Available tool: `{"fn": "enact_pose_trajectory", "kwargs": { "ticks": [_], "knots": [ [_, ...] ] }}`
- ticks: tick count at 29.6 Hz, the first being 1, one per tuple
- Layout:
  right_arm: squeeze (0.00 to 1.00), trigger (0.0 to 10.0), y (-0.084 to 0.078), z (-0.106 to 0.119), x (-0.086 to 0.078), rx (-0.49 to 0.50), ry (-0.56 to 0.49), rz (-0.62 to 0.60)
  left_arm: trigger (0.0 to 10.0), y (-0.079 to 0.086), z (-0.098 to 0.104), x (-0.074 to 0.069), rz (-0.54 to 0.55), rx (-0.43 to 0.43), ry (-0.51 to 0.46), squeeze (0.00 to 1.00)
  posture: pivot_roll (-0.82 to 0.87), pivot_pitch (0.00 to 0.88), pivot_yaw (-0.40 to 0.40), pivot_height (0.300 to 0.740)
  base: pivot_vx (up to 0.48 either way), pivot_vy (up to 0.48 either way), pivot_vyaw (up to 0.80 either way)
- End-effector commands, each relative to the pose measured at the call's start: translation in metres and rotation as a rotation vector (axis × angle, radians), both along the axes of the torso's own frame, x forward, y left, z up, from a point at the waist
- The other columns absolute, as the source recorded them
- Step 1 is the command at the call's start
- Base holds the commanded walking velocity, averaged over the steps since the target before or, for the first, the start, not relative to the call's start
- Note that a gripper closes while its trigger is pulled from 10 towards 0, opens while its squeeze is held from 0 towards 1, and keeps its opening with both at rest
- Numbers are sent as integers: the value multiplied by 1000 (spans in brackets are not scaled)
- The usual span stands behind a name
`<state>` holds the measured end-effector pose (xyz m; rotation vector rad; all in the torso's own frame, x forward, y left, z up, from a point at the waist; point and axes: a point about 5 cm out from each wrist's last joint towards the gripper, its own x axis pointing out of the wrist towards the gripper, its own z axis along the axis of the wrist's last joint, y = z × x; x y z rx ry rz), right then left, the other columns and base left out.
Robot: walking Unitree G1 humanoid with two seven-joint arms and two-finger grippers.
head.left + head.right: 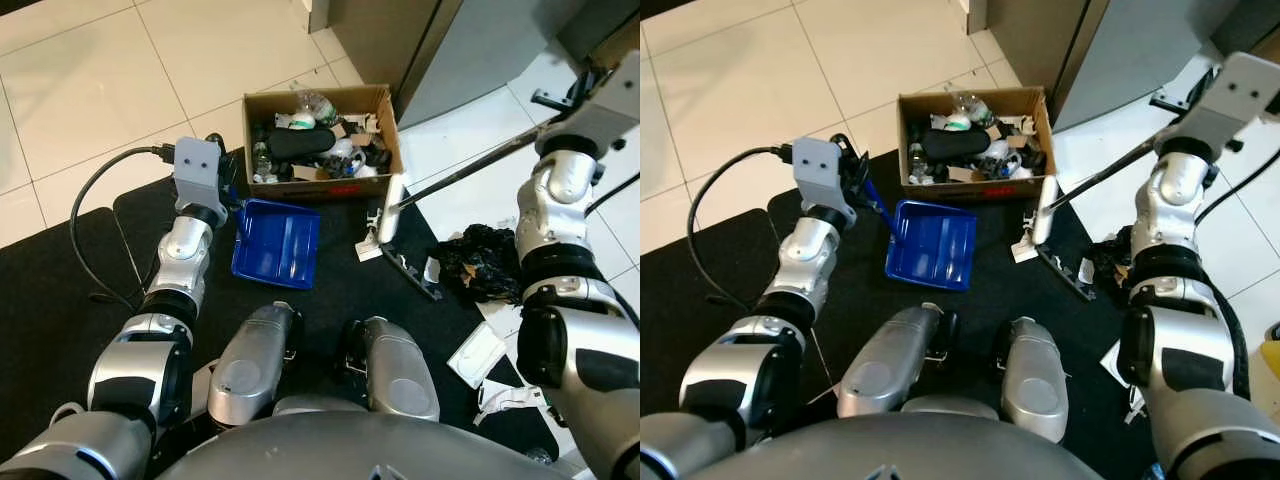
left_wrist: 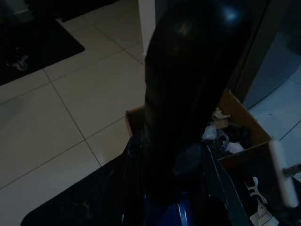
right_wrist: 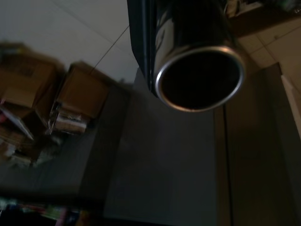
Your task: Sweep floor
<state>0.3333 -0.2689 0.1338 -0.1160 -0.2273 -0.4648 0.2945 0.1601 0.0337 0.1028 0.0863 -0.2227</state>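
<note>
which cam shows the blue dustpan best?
Left eye view: the whole blue dustpan lies open on the black mat, just before the cardboard box. Right eye view shows it equally whole. Left wrist view catches a dark blue sliver behind the pan's black handle; right wrist view, none.

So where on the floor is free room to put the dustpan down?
Bare black mat lies beside the left arm, and bare white tiles beyond it. It is crowded right of the blue dustpan: broom head, black bag, paper scraps.
</note>
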Motion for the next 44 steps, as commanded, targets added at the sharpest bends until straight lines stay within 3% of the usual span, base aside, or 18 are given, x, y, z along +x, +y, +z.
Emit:
{"fn": "enact_pose_trajectory", "kwargs": {
  "ticks": [1, 7, 13, 18, 19, 23, 27, 34, 37, 44],
  "knots": [
    [0, 10000, -3, 19, 2, -104, -80, -4, 10000, -3, -17, -12, -19, -26, 92, 0, 210, 132, -33, 740, 0, 0, 0],
    [0, 10000, 2, 14, 9, -257, 21, 85, 10000, -2, -16, -14, -19, -37, 90, 0, 218, 134, -29, 740, 0, 0, 0],
    [0, 10000, 2, 10, 13, -316, 101, 119, 10000, -2, -12, -9, 0, -57, 93, 0, 213, 131, -29, 740, 0, 0, 0],
    [0, 10000, 5, 10, 15, -343, 110, 140, 10000, -2, -12, -7, 19, -77, 101, 0, 211, 133, -25, 740, 0, 0, 0],
    [0, 10000, 16, 9, 18, -378, 103, 179, 10000, 1, -10, -4, 58, -104, 106, 0, 210, 136, -22, 740, 0, 0, 0],
    [0, 10000, 31, 3, 19, -416, 94, 222, 10000, 4, -7, -1, 89, -122, 106, 0, 237, 150, -16, 740, 0, 0, 0],
    [0, 10000, 36, 0, 19, -431, 98, 231, 10000, 5, -6, -1, 96, -128, 104, 0, 237, 150, -16, 740, 0, 0, 0],
    [0, 10000, 50, -11, 20, -493, 156, 264, 10000, 19, -2, -6, 131, -146, 91, 0, 285, 204, 2, 740, 0, 0, 0],
    [0, 10000, 51, -17, 22, -537, 221, 261, 10000, 27, 3, -7, 166, -162, 72, 0, 296, 225, -1, 740, 0, 0, 0],
    [0, 10000, 53, -20, 22, -570, 246, 268, 10000, 34, 9, -7, 189, -170, 56, 0, 315, 247, -1, 740, 0, 0, 0]
  ]
}}
